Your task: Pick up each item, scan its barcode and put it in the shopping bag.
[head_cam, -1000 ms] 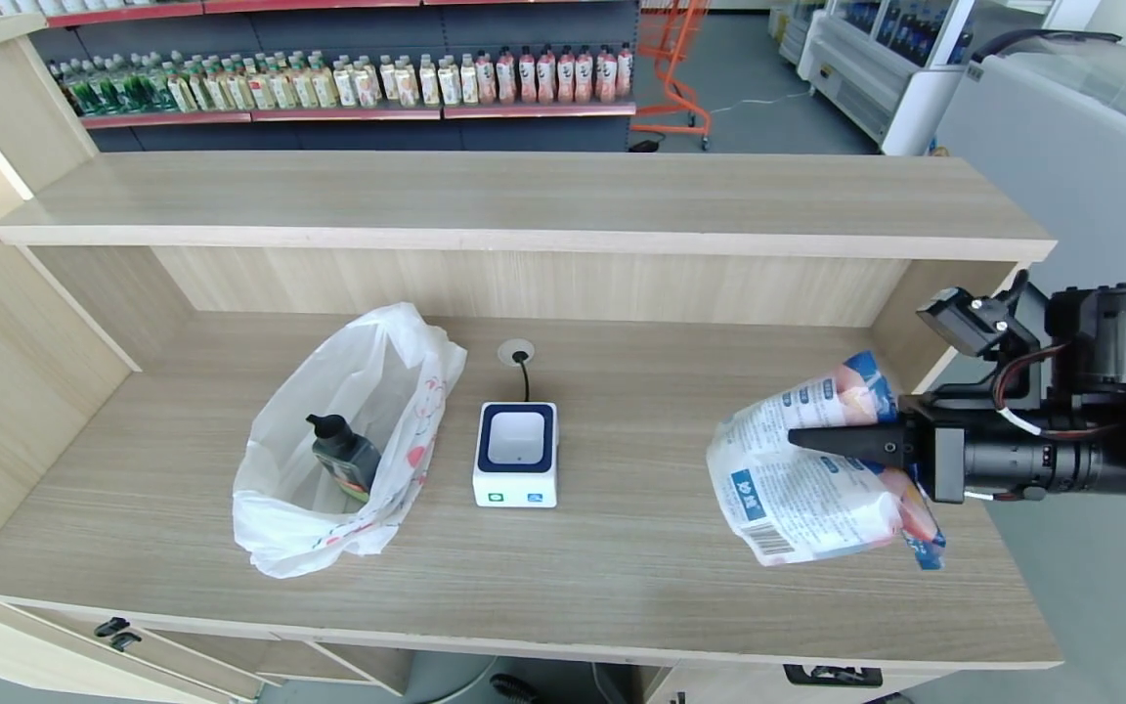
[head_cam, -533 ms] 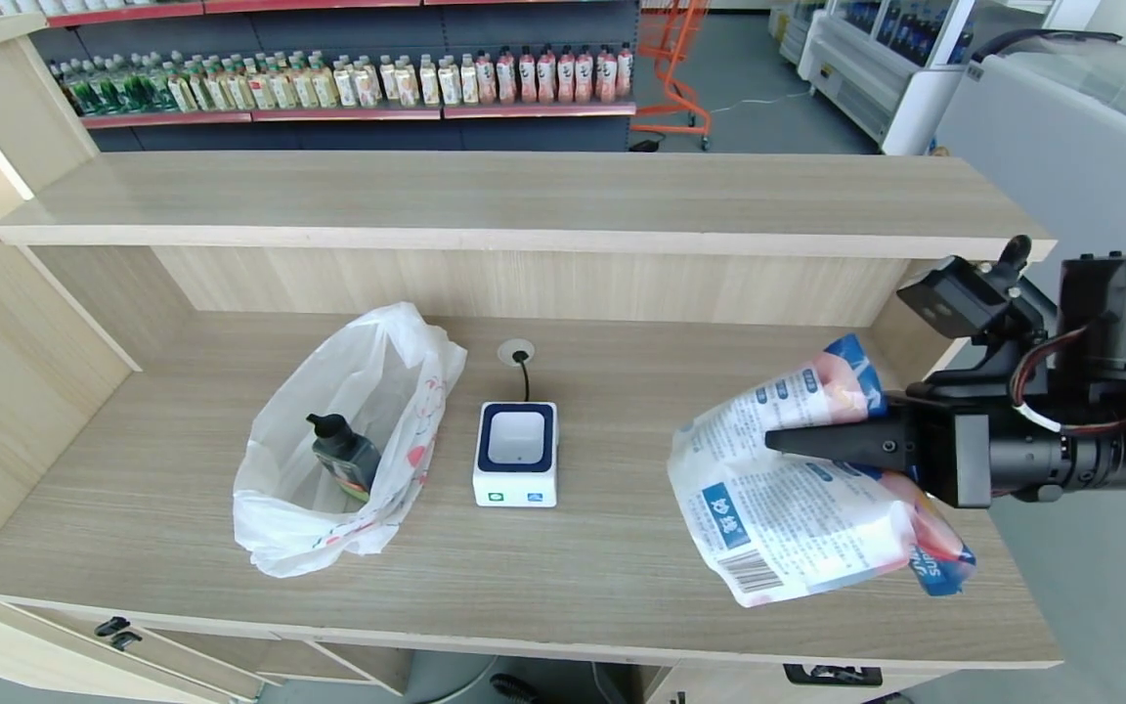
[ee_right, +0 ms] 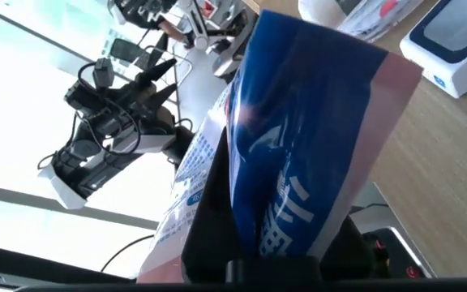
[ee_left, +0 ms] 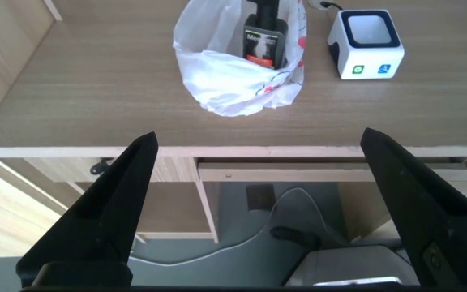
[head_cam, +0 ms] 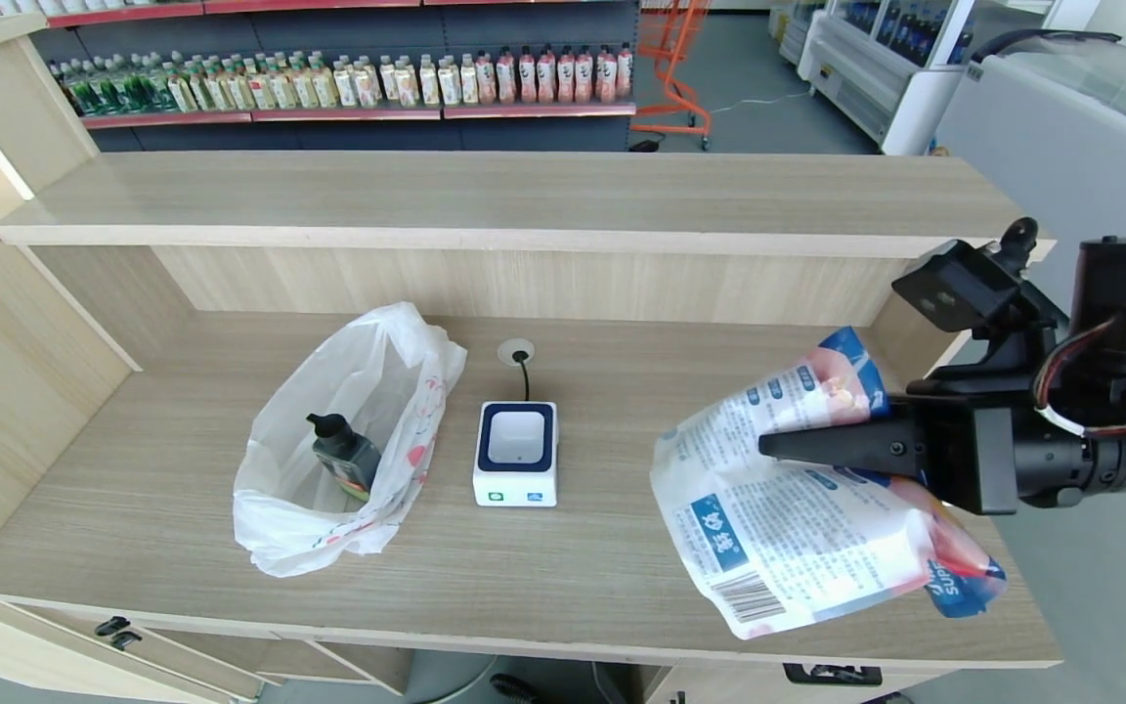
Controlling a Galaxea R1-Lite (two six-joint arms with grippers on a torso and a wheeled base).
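tabletop [head_cam: 622, 577]: light wood, raised ledge along its far edge.

shopping bag [head_cam: 407, 391]: thin white plastic, slumped open at left-centre, mouth up.

snack pouch [head_cam: 788, 528]: held over the right near corner, apparently clear of the surface. right gripper [head_cam: 778, 452] comes in from the right edge, jaws closed across the pouch's mid-body; one finger lies on the upper face, the other is hidden beneath.
- handling (judged): light, soft, puffed film. it will sag and swing beyond the grip, the film is slick, and the contents may crush under a hard squeeze. best hold is across the flat body or a sealed edge, away from the barcode [head_cam: 747, 596]. the present hold leaves the barcode uncovered.
- orientation: long axis runs roughly from right to left. blue sealed end is the right one, barcode end the left one. printed back faces up, so it likely needs turning face-down for a read.

scanner [head_cam: 516, 454]: white box at centre, window up, just beside the bag, well apart from the pouch.

dark bottle [head_cam: 343, 455]: standing inside the bag.

left gripper [ee_left: 258, 203]: off the near edge, jaws wide, holding nothing.
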